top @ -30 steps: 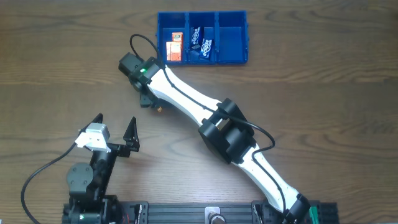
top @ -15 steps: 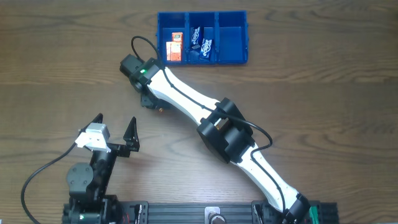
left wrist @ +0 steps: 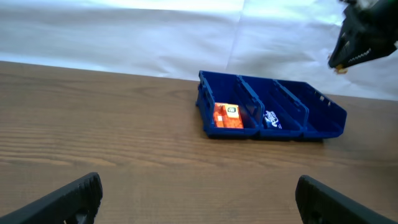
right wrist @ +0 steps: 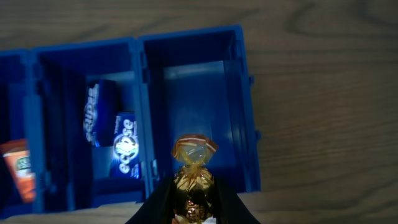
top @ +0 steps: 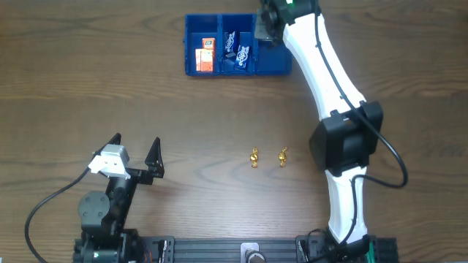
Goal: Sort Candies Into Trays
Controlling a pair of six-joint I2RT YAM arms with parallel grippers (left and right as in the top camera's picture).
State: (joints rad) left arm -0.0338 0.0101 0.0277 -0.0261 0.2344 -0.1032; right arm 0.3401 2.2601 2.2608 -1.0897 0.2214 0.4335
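My right gripper (right wrist: 194, 198) is shut on a gold-wrapped candy (right wrist: 194, 163), held above the empty end compartment (right wrist: 200, 99) of the blue three-part tray (right wrist: 249, 112). From above, the right gripper (top: 266, 19) is over the tray's (top: 238, 72) right end. The middle compartment holds blue packs (top: 238, 51), the left one orange packs (top: 205, 57). Two gold candies (top: 254, 156) (top: 282, 155) lie on the table's middle. My left gripper (top: 136, 149) stands open with nothing between its fingers near the front left; in its own view the left gripper (left wrist: 199, 205) faces the tray (left wrist: 273, 133) and the raised right gripper (left wrist: 362, 41).
The wooden table (top: 88, 80) is bare around the tray and left of the two loose candies. The right arm's white links (top: 329, 73) run from the tray's right end down to its base at the front right. A white sheet (left wrist: 124, 31) hangs behind the table.
The right arm has swung from the table's left-middle up to the tray's right end, with a gold candy in its gripper. Two gold candies it covered now show. The left arm has not moved.
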